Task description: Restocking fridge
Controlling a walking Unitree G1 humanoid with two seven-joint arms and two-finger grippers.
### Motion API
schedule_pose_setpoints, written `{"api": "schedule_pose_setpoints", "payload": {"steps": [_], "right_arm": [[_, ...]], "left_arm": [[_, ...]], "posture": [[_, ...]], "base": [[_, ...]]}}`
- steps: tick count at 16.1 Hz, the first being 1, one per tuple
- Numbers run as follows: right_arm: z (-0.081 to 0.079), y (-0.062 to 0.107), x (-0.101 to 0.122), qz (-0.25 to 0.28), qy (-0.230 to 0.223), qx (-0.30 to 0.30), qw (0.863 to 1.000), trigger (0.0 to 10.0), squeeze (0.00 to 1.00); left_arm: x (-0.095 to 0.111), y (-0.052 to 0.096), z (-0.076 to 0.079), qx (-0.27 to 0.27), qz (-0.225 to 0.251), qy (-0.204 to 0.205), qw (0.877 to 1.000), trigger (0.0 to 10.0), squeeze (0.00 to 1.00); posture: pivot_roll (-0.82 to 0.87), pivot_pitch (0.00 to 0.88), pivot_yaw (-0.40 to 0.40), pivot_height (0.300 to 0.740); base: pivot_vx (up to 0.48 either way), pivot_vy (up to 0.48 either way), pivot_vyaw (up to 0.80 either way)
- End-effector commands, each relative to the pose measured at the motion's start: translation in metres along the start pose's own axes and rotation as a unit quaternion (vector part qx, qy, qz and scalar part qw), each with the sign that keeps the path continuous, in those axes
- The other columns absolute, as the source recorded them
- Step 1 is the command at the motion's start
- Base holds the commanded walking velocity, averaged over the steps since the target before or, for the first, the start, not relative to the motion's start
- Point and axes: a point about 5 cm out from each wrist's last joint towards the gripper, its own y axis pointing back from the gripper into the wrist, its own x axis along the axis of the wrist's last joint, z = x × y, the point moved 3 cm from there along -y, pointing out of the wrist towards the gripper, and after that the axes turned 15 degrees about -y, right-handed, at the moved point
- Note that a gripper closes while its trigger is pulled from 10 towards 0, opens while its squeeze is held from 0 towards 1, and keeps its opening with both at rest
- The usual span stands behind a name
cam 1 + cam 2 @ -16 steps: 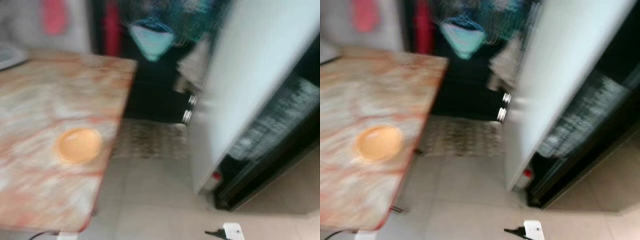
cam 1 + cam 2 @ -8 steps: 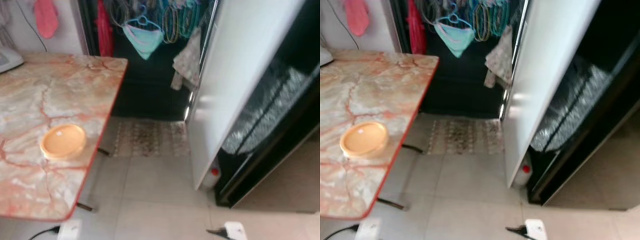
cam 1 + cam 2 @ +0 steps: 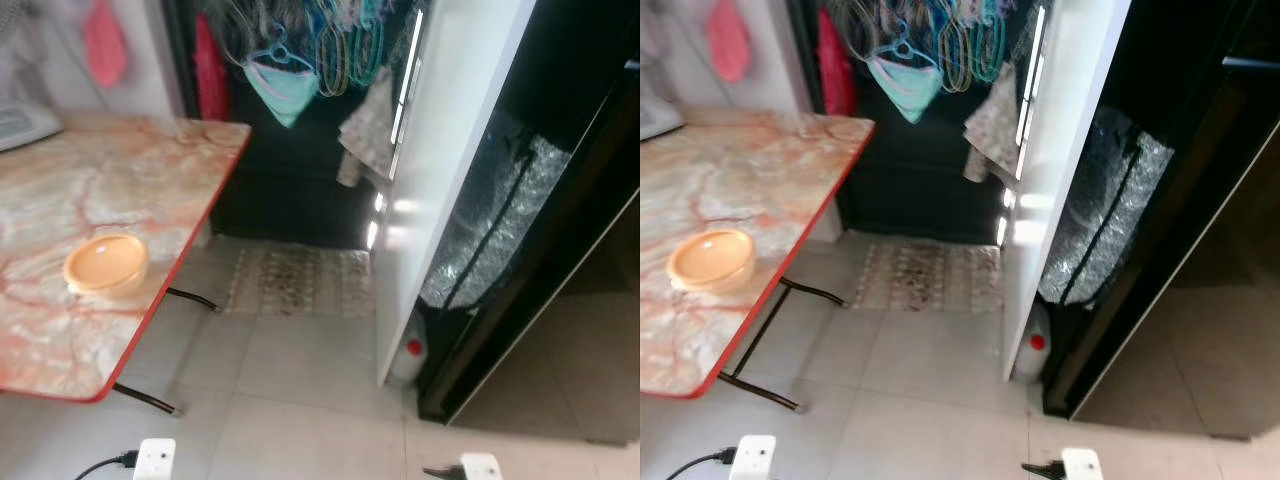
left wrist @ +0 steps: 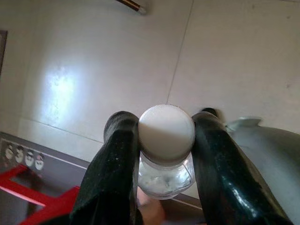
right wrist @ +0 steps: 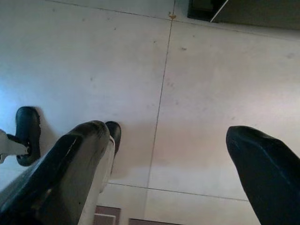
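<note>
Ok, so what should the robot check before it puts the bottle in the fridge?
1. Bottle gripped by the left gripper, fingers on each side under the white cap: ok.
2. Right gripper open and free: ok.
3. Fridge door open: no, it is shut.
4. Tiled floor towards the fridge free of obstacles: ok, though a red-capped bottle stands at the white door's foot.
5. Free shelf space inside: cannot tell, the door is shut.

A marbled table (image 3: 70, 210) with a red edge stands on pale floor tiles (image 3: 300, 400). An orange bowl (image 3: 106, 265) sits near its front edge. A patterned mat (image 3: 298, 281) lies past the table's far corner, by a dark doorway where hangers (image 3: 345, 45), a teal garment (image 3: 280, 88) and a cloth (image 3: 368, 130) hang.
</note>
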Motion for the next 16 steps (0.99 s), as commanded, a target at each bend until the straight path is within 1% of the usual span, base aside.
{"api": "schedule_pose_setpoints", "payload": {"steps": [1, 6, 15, 16], "right_arm": [[-0.0041, -0.0009, 0.0045, 0.006, -0.004, 0.004, 1.000, 10.0, 0.00], [-0.0028, -0.0007, 0.0036, 0.005, -0.004, 0.002, 1.000, 10.0, 0.00], [-0.0026, -0.0006, 0.0034, 0.005, -0.005, 0.001, 1.000, 10.0, 0.00], [-0.0025, -0.0007, 0.0032, 0.001, 0.004, 0.000, 1.000, 10.0, 0.00]], "left_arm": [[-0.0033, 0.0002, -0.0034, 0.005, -0.003, 0.001, 1.000, 10.0, 0.00], [-0.0043, 0.0005, -0.0016, -0.002, -0.003, 0.012, 1.000, 10.0, 0.00], [-0.0048, 0.0005, -0.0004, -0.008, -0.004, 0.013, 1.000, 10.0, 0.00], [-0.0047, 0.0005, -0.0004, -0.008, -0.004, 0.013, 1.000, 10.0, 0.00]], "posture": [[0.12, 0.000, -0.067, 0.740], [0.12, 0.000, -0.062, 0.740], [0.12, 0.000, -0.070, 0.740], [0.12, 0.000, -0.070, 0.740]], "base": [[0.000, 0.000, 0.00], [0.000, 0.000, 0.00], [0.346, 0.000, 0.00], [0.375, 0.000, -0.62]]}}
